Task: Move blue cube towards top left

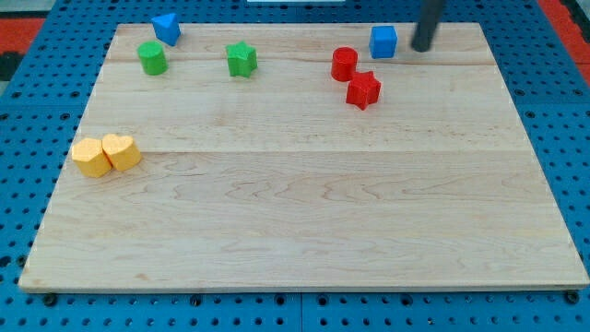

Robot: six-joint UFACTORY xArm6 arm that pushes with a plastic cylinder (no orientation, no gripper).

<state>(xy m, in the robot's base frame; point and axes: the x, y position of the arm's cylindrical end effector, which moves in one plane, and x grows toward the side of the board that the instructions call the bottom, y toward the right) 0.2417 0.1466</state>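
The blue cube (pixel 383 41) sits near the top edge of the wooden board (pixel 304 221), right of centre. My tip (pixel 421 46) is just to the cube's right, a small gap apart from it. A red cylinder (pixel 344 64) stands just left and below the cube. A red star (pixel 363 89) lies below the cylinder.
A blue triangular block (pixel 166 28) is at the top left. A green cylinder (pixel 152 58) and a green star (pixel 241 60) lie below and right of it. Two yellow blocks (pixel 106 155) touch each other at the left edge. Blue pegboard surrounds the board.
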